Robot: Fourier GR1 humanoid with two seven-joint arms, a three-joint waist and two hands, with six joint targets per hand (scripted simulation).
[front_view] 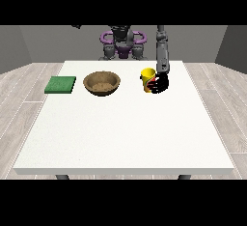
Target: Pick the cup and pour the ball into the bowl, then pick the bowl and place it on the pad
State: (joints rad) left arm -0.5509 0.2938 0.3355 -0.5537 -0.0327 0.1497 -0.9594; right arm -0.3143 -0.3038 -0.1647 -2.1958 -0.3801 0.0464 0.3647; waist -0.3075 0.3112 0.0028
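Observation:
A yellow cup point(146, 77) stands upright on the white table point(125, 128), right of centre at the back. The black hand at the view's right point(159, 82) is pressed against the cup's right side, its fingers curled round the cup. No ball is visible from here; the cup's inside is hidden. A brown wooden bowl point(102, 83) sits left of the cup, with nothing visible in it. A green square pad point(61, 84) lies flat further left, near the table's left edge. A bit of the other hand shows at the view's top edge, left of the torso.
The robot's torso point(122, 44) stands behind the table's far edge. The arm at the view's right point(162, 51) comes down from above to the cup. The bowl is about a hand's width from the cup.

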